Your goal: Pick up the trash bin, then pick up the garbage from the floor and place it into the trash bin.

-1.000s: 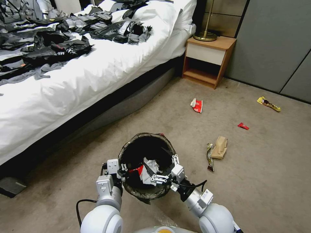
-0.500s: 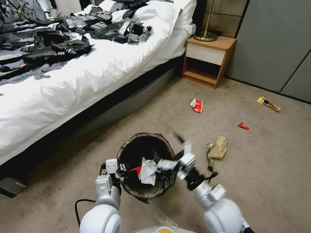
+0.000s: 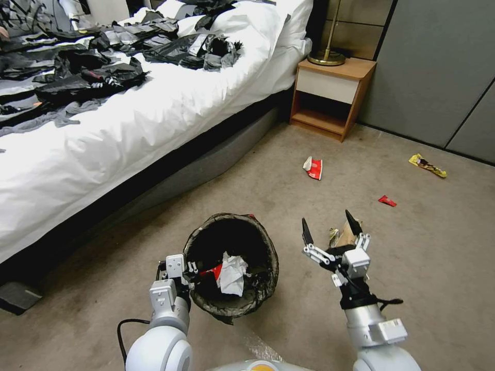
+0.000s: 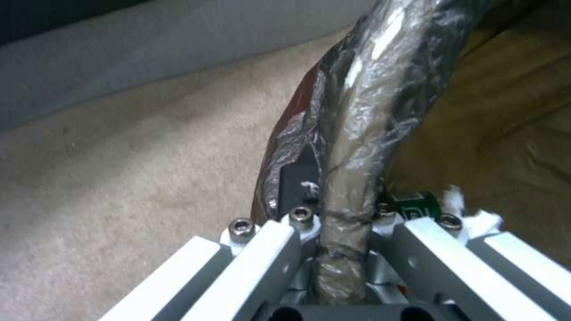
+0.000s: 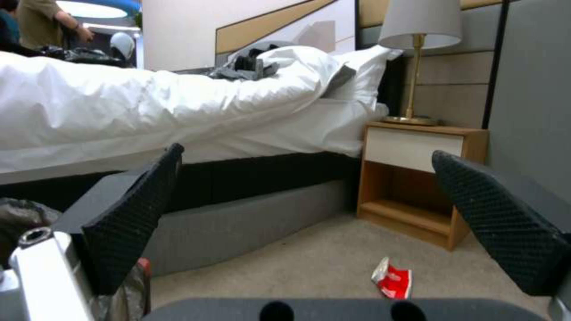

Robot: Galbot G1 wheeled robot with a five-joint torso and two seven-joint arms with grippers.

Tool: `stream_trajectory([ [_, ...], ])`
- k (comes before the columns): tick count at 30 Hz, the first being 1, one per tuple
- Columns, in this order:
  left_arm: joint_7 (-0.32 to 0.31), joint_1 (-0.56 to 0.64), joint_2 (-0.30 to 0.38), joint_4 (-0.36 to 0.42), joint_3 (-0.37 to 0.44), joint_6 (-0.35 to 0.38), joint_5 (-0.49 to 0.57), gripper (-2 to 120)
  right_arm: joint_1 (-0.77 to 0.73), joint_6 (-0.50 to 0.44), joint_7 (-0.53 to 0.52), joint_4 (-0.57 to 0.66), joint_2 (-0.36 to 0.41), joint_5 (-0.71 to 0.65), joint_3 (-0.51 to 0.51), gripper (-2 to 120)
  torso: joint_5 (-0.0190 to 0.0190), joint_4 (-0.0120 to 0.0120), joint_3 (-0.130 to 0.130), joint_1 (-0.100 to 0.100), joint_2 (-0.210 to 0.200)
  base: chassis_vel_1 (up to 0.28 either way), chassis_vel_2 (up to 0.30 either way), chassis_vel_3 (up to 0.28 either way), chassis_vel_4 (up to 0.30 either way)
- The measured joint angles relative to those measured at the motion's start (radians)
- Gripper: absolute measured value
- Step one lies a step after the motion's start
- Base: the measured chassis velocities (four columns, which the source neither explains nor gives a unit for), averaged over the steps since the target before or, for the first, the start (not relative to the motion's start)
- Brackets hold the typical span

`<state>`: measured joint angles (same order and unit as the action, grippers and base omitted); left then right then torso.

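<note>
The left tool [image 3: 181,271] is clamped on the bag-wrapped rim of the trash bin [image 3: 258,281], holding it off the carpet in front of the robot beside the bed [image 3: 129,118], with a white crumpled tissue [image 3: 232,273] and a red scrap inside it. The right tool [image 3: 330,232] hangs to the bin's right with its dark fingers [image 5: 134,218] spread wide and nothing between them, just in front of the brown paper bag [image 3: 346,238]. Farther out on the floor lie a crushed red-and-white cup [image 3: 313,167] near the nightstand [image 3: 330,98], a small red wrapper [image 3: 387,201] and a yellow wrapper [image 3: 427,165].
</note>
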<state>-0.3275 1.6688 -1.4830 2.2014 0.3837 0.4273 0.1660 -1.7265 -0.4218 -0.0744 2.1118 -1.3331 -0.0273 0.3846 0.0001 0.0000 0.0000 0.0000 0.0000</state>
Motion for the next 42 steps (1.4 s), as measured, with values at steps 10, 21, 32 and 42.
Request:
stream_trajectory([
  [10, 0.028, 0.004, -0.002, -0.003, 0.013, -0.049, -0.045, 0, 0.006, -0.010, 0.005, -0.025, -0.005, 0.001, 0.002, 100, 0.0000, 0.0001, 0.000, 0.000, 0.000, 0.000, 0.000, 0.000, 0.000],
  [21, 0.017, -0.002, -0.004, -0.007, 0.006, -0.049, -0.035, 0, 0.024, -0.010, 0.001, -0.034, -0.004, -0.006, 0.006, 100, -0.0001, 0.0000, 0.000, 0.000, 0.000, -0.019, -0.017, -0.023, -0.015],
  [32, 0.009, -0.001, -0.006, -0.006, 0.004, -0.044, -0.027, 0, 0.064, -0.013, -0.053, -0.021, -0.010, -0.013, -0.004, 100, -0.0001, -0.0001, 0.000, 0.000, 0.000, -0.079, -0.088, -0.087, -0.081],
  [42, 0.005, -0.002, -0.007, -0.002, 0.003, -0.044, -0.029, 0, 0.072, -0.003, -0.055, -0.020, -0.010, -0.007, -0.003, 100, -0.0001, -0.0002, 0.000, 0.000, 0.000, -0.118, -0.118, -0.118, -0.117],
])
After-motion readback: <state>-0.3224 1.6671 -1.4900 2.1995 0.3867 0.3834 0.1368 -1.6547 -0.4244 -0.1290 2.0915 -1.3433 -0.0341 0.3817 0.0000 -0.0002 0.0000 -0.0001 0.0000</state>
